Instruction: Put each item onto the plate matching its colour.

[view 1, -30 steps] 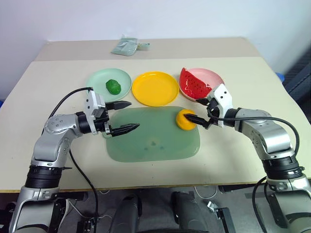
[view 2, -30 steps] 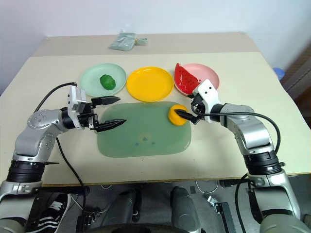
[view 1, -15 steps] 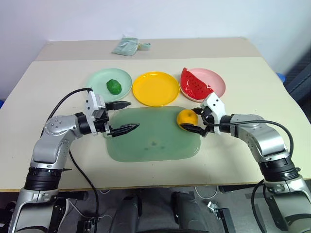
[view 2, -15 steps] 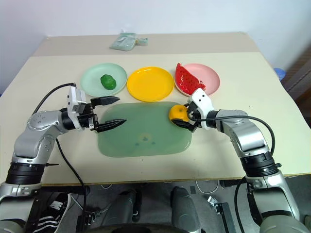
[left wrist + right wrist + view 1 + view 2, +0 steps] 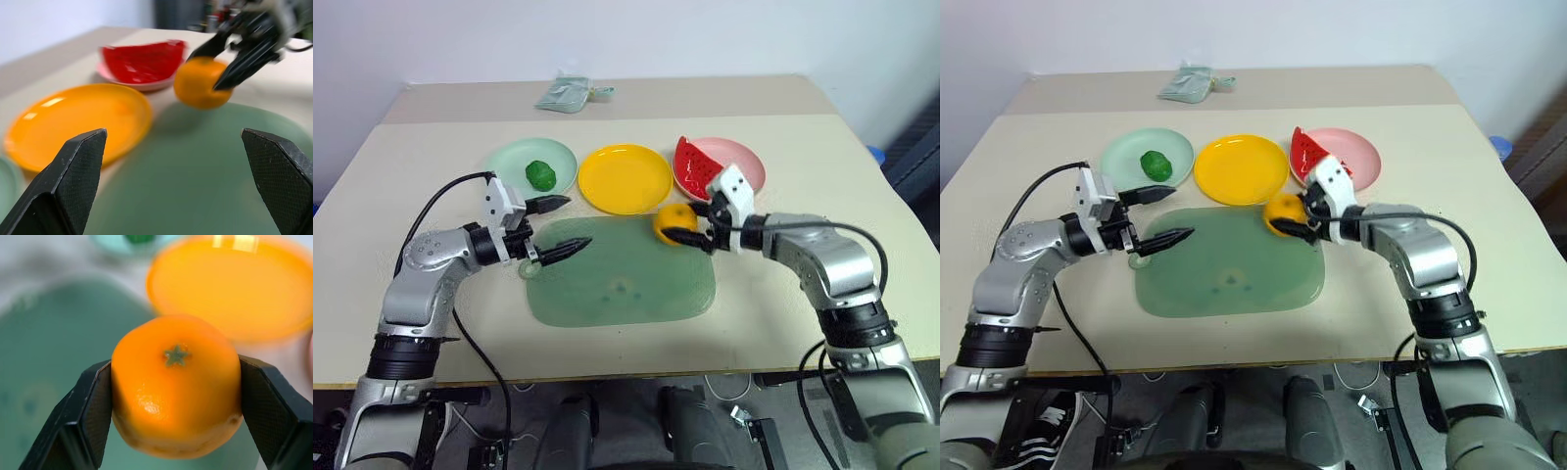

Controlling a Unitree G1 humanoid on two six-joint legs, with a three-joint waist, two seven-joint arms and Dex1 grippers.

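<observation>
- While the right gripper pinches the round orange fruit between its two black fingers, the fruit sits at the far right corner of the large green mat, near the rim of the yellow plate. From the left wrist view it looks lifted just clear of the mat, though contact with the surface cannot be ruled out.
- Right wrist view: both fingers press flat against opposite sides of the fruit, its small green stem star facing the camera; yellow plate blurred beyond it.
- Left gripper is spread wide, holding nothing, over the far-left corner of the mat, pointing toward the fruit. One fingertip lies toward the green plate, the other over the mat.
- Green plate at the left of the row carries the dark green leafy lump, slightly right of centre.
- Yellow plate in the middle is bare.
- Pink plate at the right carries the red wedge with dark seed specks, lying across its left half, just beyond the right gripper's wrist.
- Three plates stand in a line along the far side of the mat, close together but apart.
- Small grey-green pouch lies at the far edge of the table, well apart from the plates.
</observation>
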